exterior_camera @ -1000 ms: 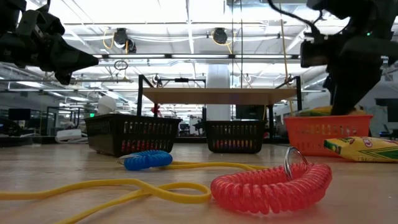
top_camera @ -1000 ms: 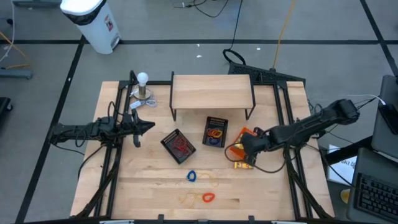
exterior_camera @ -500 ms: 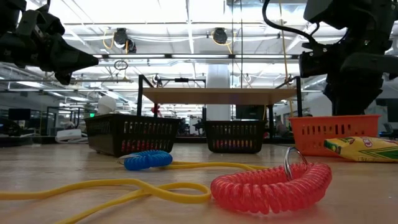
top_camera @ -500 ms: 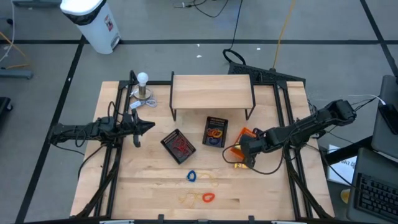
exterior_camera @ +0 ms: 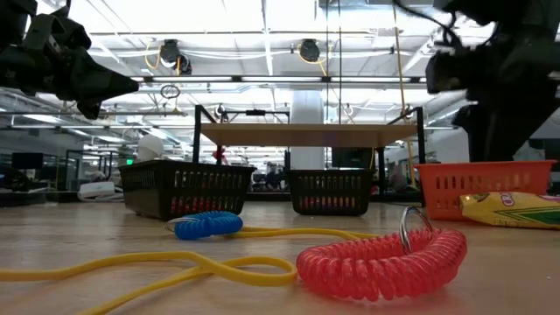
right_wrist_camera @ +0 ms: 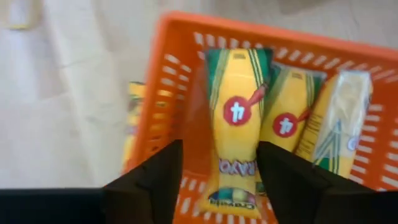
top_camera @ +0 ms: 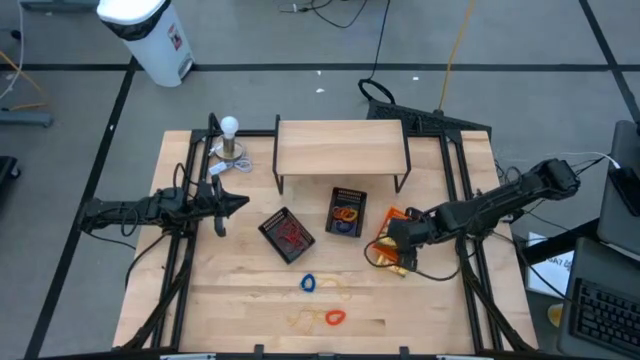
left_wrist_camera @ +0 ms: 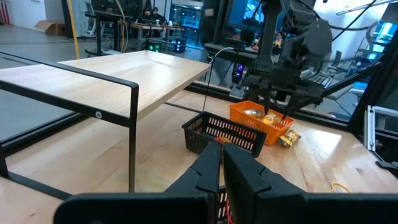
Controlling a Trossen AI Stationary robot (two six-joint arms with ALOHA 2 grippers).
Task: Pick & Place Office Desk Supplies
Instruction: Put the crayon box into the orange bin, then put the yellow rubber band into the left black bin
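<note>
My right gripper hangs open over the orange tray at the table's right, pointing steeply down. Its fingers stand on either side of a yellow packet that lies flat in the tray beside two more. Another yellow packet lies on the table next to the tray. A blue coil, a red coil and a yellow band lie near the front edge. My left gripper waits shut and level above the table's left side.
Two black mesh trays with loops inside stand mid-table. A wooden shelf on black legs spans the far middle. A white ball on a stand sits at the far left. Bare wood shows at the near left.
My right gripper has rolled a little at the wrist above the orange tray. In the low view the tray and the packet beside it have shifted slightly toward the picture's right.
</note>
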